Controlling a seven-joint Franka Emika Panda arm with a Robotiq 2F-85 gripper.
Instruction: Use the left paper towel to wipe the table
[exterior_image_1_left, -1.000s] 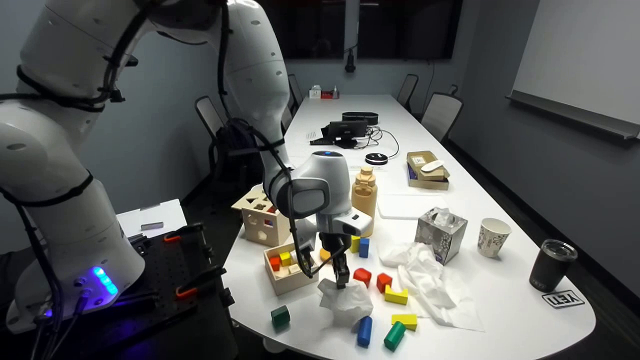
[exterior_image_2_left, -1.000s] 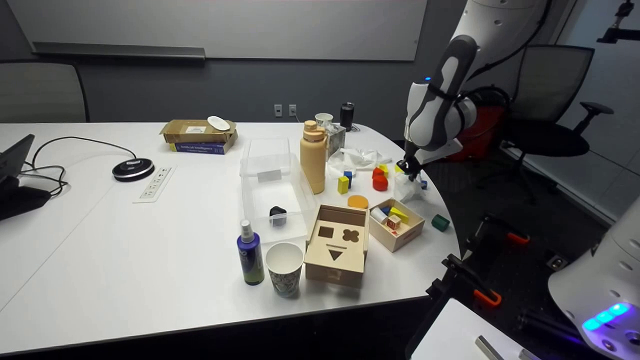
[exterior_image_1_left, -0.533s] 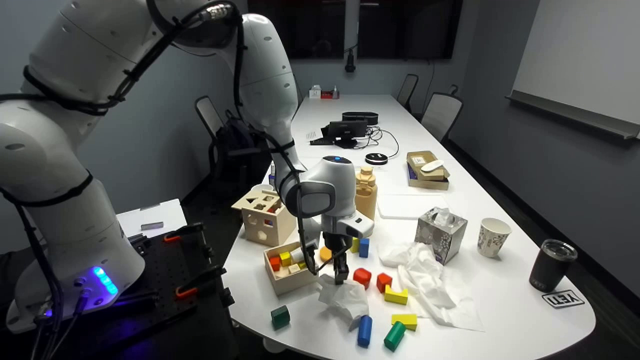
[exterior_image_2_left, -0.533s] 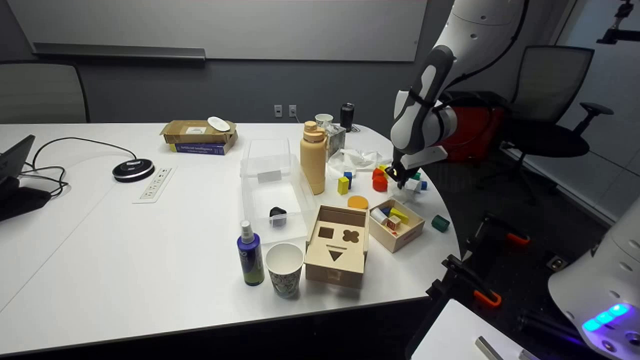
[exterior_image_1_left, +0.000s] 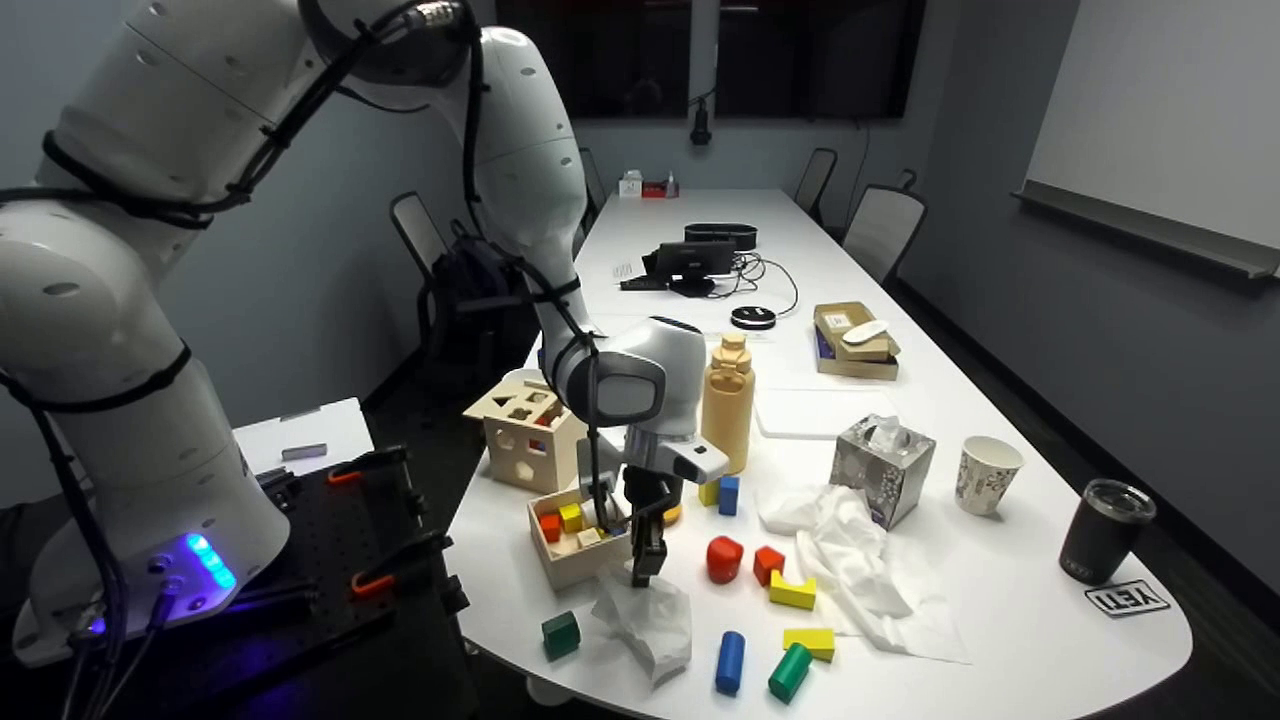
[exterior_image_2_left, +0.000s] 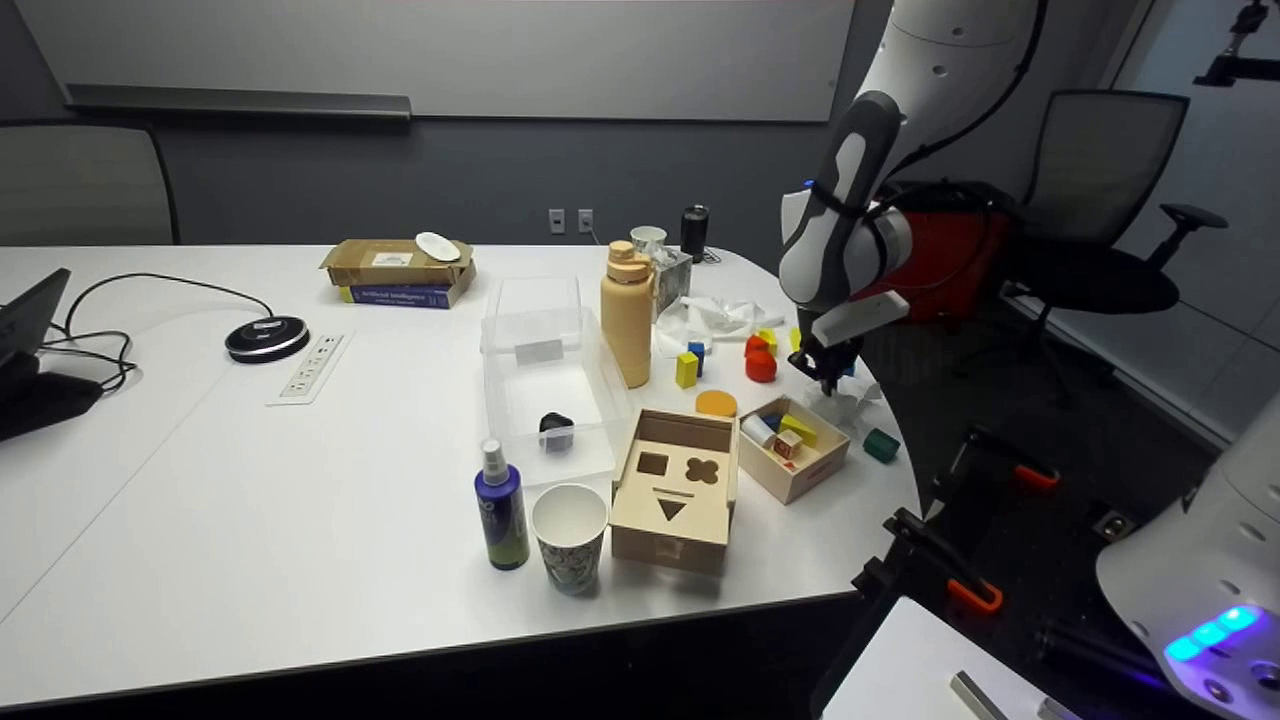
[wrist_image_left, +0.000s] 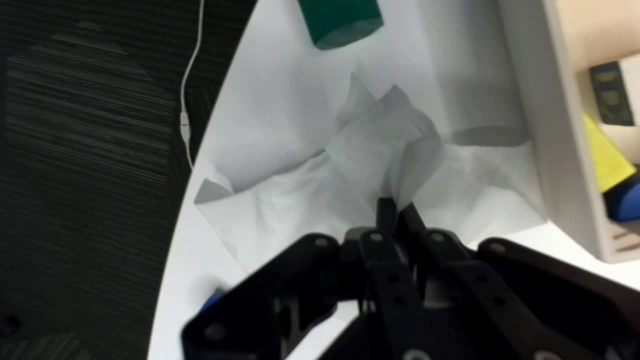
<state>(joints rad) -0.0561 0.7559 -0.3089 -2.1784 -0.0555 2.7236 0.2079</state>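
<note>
Paper towel (wrist_image_left: 370, 170) in the pinch: light, limp, easily torn

The gripper (wrist_image_left: 398, 207) has its tips drawn almost together, and in the wrist view folds of white paper run into the narrow gap, so I judge it is holding the towel by a gathered part, well in from the corners. Around that pinch the sheet spreads loosely over the table (exterior_image_1_left: 1020, 620), one outer corner curled up.

In an exterior view it lies at the near end, between a dark green block (exterior_image_1_left: 561, 634) on the left and a blue cylinder (exterior_image_1_left: 730, 662) on the right. An open wooden tray (exterior_image_1_left: 590, 565) stands just beyond, to the far left; whether the paper touches its wall I cannot tell.

Weight should be no trouble; shape will be. Such thin-looking paper has little stiffness, so it would probably trail well when dragged but buckle or fold under when shoved. On that glossy top it should slide freely, yet it could rip if an edge snags on a block.

The gathered middle is the sound place to take hold: doubled layers give the fingers something to bite, while a lone corner might slip out or tear. Low, gentle strokes with light pressure would suit it, steering clear of the blocks.
</note>
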